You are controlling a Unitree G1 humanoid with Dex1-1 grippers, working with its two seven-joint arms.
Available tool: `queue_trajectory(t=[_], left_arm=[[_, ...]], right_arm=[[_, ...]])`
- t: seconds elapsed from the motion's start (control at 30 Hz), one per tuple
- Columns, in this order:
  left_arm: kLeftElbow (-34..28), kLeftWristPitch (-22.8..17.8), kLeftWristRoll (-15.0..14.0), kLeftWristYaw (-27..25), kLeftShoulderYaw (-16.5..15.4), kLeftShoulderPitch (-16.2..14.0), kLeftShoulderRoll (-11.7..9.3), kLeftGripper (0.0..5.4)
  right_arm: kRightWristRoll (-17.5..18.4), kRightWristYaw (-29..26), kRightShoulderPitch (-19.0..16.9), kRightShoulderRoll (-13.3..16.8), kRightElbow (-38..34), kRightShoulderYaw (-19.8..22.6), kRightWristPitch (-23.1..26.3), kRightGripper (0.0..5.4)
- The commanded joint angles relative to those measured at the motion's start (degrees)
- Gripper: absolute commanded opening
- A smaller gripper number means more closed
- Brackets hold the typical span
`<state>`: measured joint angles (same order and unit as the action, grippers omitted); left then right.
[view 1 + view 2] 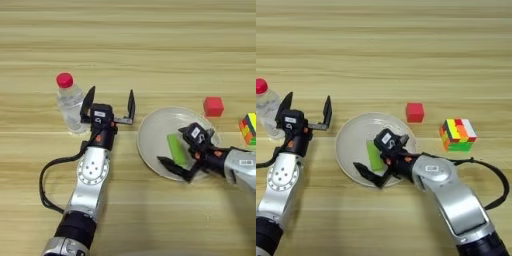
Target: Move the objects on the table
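Note:
A round cream plate [150,131] lies right of centre on the wooden table [150,45]. A flat bright-green block [175,148] rests on it. My right gripper [376,158] is low over the plate, open, with one black finger [363,171] at the plate's near rim and the block between its jaws. A clear bottle with a red cap [69,102] stands upright at the left. Just right of the bottle, my left gripper [110,103] stands open with nothing between its fingers. A small red cube [213,106] sits beyond the plate's right rim.
A multicoloured puzzle cube [457,135] sits on the table right of the plate, near my right forearm. A black cable [47,180] loops beside the left arm. Bare wood stretches across the far half of the table.

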<state>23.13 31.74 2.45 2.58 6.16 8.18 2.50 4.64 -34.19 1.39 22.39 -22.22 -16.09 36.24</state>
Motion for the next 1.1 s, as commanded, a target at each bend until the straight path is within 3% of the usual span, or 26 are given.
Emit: queue_trajectory(t=[0.03, 0.3, 0.7, 0.93, 1.1], left_arm=[[0.0, -0.9, 0.9, 0.4, 0.7, -0.3, 1.8, 5.40], [2.5, -0.6, 0.8, 0.6, 0.7, 0.3, 1.6, 5.40], [3.1, -0.3, 0.7, 0.9, 0.7, 0.5, 1.5, 5.40], [2.9, -0.3, 0.7, 0.9, 0.8, 0.6, 1.5, 5.40], [2.8, -0.3, 0.7, 0.9, 0.8, 0.6, 1.6, 5.40]], right_arm=[[-1.1, 1.8, 1.6, -0.2, 3.9, 0.4, -1.3, 5.37], [-2.0, 3.1, 2.5, -0.7, 8.8, -0.3, -4.0, 5.37], [-3.1, 1.2, 1.9, 1.5, 8.4, -3.0, -2.7, 5.37], [-2.9, 0.3, 1.3, 2.3, 7.7, -2.8, -1.2, 4.27], [-3.1, 0.2, 1.1, 2.7, 7.4, -2.7, -1.0, 3.88]])
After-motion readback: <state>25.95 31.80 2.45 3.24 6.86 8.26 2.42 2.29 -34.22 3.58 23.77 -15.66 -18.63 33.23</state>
